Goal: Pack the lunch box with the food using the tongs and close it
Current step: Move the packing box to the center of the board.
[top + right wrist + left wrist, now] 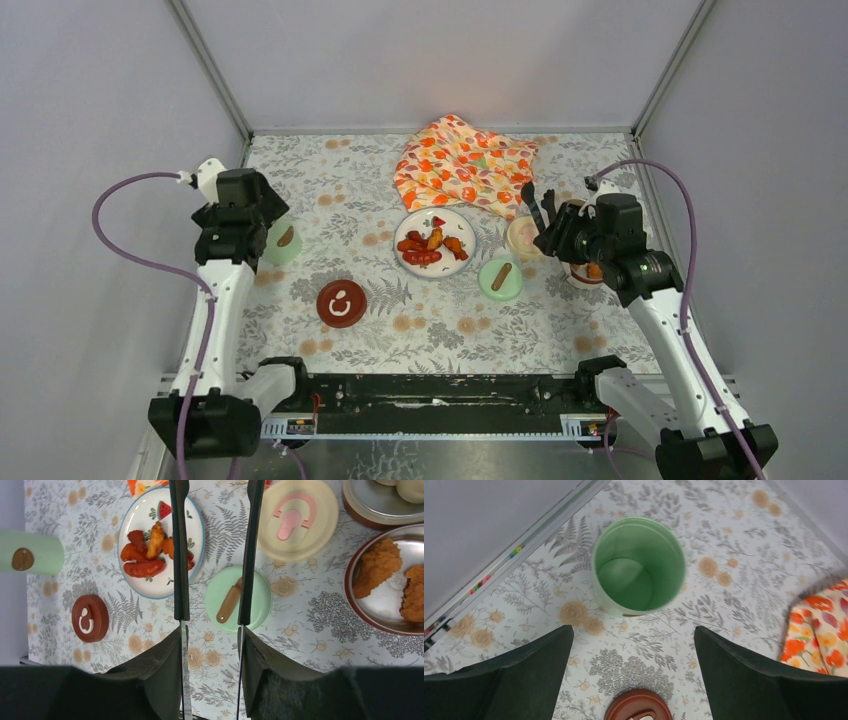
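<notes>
In the right wrist view my right gripper [211, 630] is shut on the tongs [179, 555]. Their two dark arms reach forward over the white plate [145, 587] and the green lid [257, 597], and their tips run out of view. Orange-red food chunks [147, 552] lie on the plate. A steel bowl [385, 602] at the right holds fried chunks [377, 565]. A second bowl [375, 502] holds pale balls [411, 487]. My left gripper [633, 628] is open just short of the upright, empty mint-green pot [639, 565].
The cream lid [300, 520] lies by the bowls. The dark red lid [341, 303] sits near the front left. An orange flowered cloth [463, 165] is bunched at the back, behind the plate. Walls close the table in at the left, right and back.
</notes>
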`<state>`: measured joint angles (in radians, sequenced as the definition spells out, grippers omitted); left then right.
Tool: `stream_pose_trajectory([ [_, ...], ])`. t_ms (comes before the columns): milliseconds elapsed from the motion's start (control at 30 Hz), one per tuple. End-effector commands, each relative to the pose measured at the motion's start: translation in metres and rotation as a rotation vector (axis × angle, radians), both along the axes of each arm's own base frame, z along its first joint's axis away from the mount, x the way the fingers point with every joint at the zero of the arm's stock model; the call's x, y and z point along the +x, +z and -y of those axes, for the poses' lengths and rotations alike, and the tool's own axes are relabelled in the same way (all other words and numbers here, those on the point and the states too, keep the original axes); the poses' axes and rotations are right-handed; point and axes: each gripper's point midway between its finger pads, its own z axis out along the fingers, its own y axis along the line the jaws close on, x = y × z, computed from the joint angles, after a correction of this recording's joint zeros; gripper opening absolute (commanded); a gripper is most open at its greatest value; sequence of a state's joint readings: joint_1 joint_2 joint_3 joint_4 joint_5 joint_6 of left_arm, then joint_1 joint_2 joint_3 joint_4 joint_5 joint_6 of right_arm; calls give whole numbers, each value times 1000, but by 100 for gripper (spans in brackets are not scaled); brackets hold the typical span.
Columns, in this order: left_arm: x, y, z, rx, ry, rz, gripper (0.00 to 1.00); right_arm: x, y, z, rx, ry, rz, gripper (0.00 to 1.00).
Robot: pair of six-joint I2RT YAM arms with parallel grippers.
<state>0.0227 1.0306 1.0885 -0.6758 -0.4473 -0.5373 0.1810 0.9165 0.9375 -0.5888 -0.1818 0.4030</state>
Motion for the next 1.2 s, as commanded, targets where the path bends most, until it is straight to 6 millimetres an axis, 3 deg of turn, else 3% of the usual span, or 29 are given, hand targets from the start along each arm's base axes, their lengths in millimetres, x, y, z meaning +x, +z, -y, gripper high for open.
stream_pose_trajectory([
  [0,3,-15,-23,-109,72,-37,98,0,24,-12,-1,57,121,48],
  [133,9,-35,-48,-170,126,-57,95,-6,22,-15,-25,80,137,48],
  [333,23,-58,-65,-210,146,-109,82,-12,21,-21,-42,115,148,50],
  [467,22,-78,-75,-195,173,-178,75,-11,20,-19,-66,103,157,50],
  [567,22,-93,-75,-193,162,-224,63,-9,18,-16,-93,91,163,50],
  [933,36,-116,-49,-288,-9,-307,15,-9,16,-14,-116,91,165,50],
  [1167,40,-116,-11,-262,-155,-377,12,-7,15,-17,-117,101,154,50],
])
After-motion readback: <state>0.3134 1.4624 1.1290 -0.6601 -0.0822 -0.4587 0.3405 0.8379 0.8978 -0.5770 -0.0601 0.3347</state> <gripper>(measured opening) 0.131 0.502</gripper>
